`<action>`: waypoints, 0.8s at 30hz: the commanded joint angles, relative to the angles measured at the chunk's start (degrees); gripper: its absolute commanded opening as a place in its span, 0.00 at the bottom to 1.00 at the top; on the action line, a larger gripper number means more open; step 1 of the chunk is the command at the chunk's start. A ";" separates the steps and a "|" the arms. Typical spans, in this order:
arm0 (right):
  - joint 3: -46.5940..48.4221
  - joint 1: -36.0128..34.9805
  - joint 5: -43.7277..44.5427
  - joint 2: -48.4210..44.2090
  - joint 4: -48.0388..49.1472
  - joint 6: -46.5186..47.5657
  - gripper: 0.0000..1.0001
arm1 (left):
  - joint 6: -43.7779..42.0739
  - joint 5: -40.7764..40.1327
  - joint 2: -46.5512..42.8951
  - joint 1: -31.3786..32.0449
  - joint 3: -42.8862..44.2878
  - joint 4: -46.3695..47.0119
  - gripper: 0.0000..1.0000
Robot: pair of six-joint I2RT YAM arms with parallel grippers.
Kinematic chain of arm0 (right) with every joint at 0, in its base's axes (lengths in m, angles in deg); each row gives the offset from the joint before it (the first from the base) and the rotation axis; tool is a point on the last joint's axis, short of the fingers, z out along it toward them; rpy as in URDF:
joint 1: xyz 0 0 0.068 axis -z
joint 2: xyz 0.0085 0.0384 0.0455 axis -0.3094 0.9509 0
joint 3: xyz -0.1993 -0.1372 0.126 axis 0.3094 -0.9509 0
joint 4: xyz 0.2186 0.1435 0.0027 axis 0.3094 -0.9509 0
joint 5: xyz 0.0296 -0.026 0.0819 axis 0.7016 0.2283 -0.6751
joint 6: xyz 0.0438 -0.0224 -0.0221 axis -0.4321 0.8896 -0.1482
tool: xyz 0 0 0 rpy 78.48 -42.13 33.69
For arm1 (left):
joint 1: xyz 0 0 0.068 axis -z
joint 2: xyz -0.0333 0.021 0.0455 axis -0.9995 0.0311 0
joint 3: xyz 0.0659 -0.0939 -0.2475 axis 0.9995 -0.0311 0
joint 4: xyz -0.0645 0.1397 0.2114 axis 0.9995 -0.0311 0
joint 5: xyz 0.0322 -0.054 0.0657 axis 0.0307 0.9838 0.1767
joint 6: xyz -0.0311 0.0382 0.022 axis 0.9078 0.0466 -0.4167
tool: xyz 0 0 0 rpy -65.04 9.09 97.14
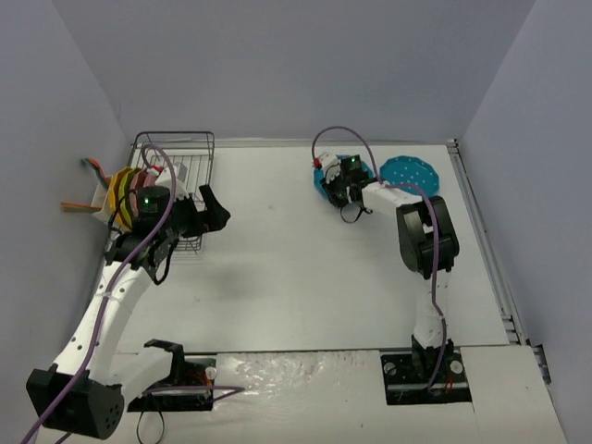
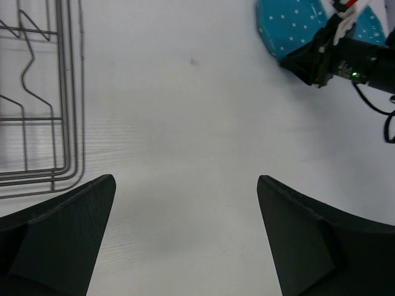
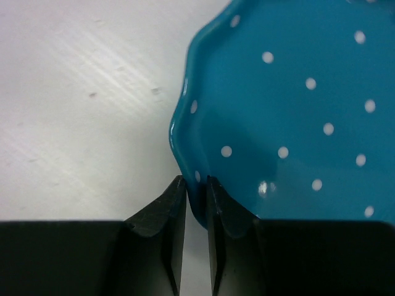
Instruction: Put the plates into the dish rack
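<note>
Covering teal plate [image 3: 296, 111] rim: right jaws

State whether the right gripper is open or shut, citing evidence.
Shut on the teal plate: the right wrist view shows the right gripper pinching its scalloped rim.

The flat white table [image 1: 296, 277] carries a rectangular grey wire dish rack [image 1: 196, 148] at its far left corner. Two round, scallop-edged, white-dotted plates occupy the far right area: the right teal blue plate [image 1: 413, 172] lies flat; the left teal blue plate [image 3: 296, 111] sits just beside it.
</note>
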 commanded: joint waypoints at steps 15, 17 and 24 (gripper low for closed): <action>-28.71 -29.89 5.02 -23.21 9.79 -29.45 0.00 | 29.84 -9.60 9.57 15.68 -6.05 11.12 0.97; -30.76 -31.97 6.97 -25.70 11.38 -32.00 0.00 | 31.08 -9.82 10.28 15.75 -6.51 11.74 0.97; -34.79 -34.87 11.83 -33.96 17.10 -37.82 0.00 | 34.20 -10.88 12.32 15.86 -7.86 13.61 0.97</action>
